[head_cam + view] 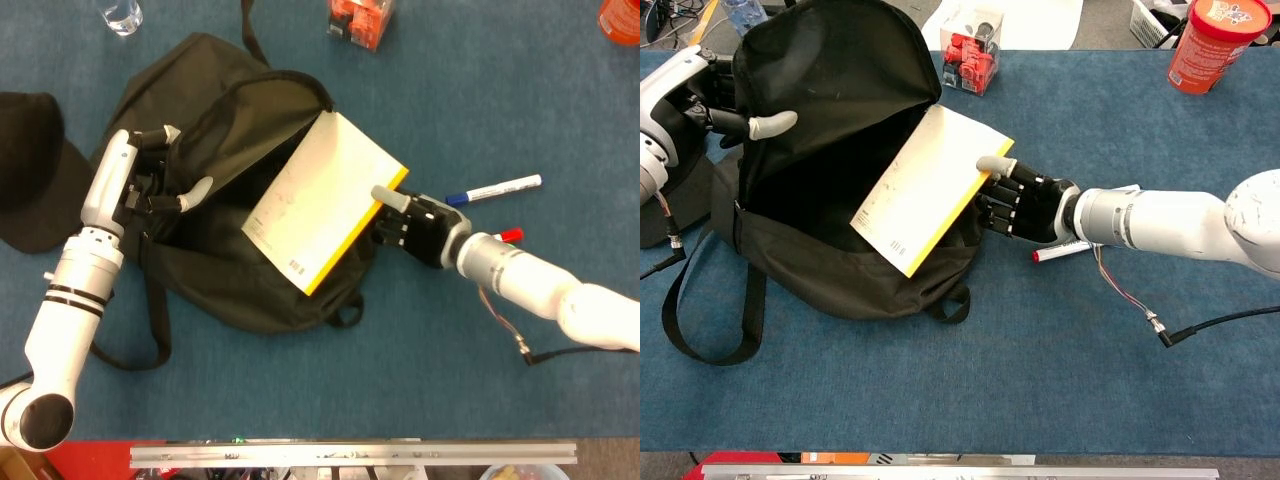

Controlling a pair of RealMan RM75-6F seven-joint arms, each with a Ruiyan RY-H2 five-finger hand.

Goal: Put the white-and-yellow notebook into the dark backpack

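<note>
The right hand [1025, 205] grips the white-and-yellow notebook [930, 187] by its yellow edge, holding it tilted over the open mouth of the dark backpack [830, 160], at about 9 o'clock from the hand. The left hand [715, 110] holds the backpack's upper flap open. Two markers [493, 189] lie on the blue worktop [1060, 380] behind the right wrist.

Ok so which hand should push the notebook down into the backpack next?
The right hand. It already grips the white-and-yellow notebook by its yellow edge, at the mouth of the dark backpack. The left hand is busy holding the flap up, keeping the opening wide.
</note>
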